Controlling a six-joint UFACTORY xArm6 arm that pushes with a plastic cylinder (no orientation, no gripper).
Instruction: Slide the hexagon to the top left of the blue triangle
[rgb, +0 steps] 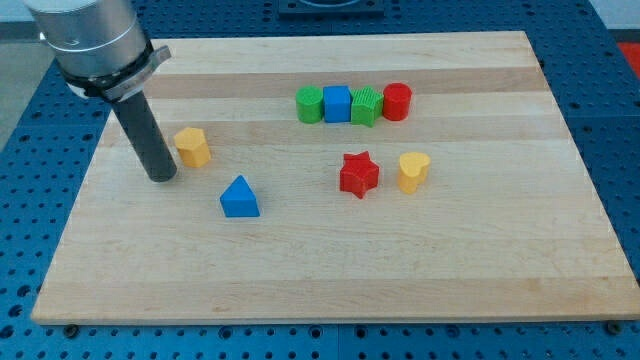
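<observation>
Camera view: my tip (162, 177) beside yellow hexagon (192, 146)

You were looking at a lab bench, a robotics test rig by every sign: the wooden board (330, 270) lay on a blue metal table (615, 110) drilled with a regular grid of mounting holes, the kind made for bolting down apparatus. A grey machined robot arm (90, 40) came in at the view's top left, and the small coloured blocks (353, 104) on the board were plain moulded test pieces, not household things.
</observation>
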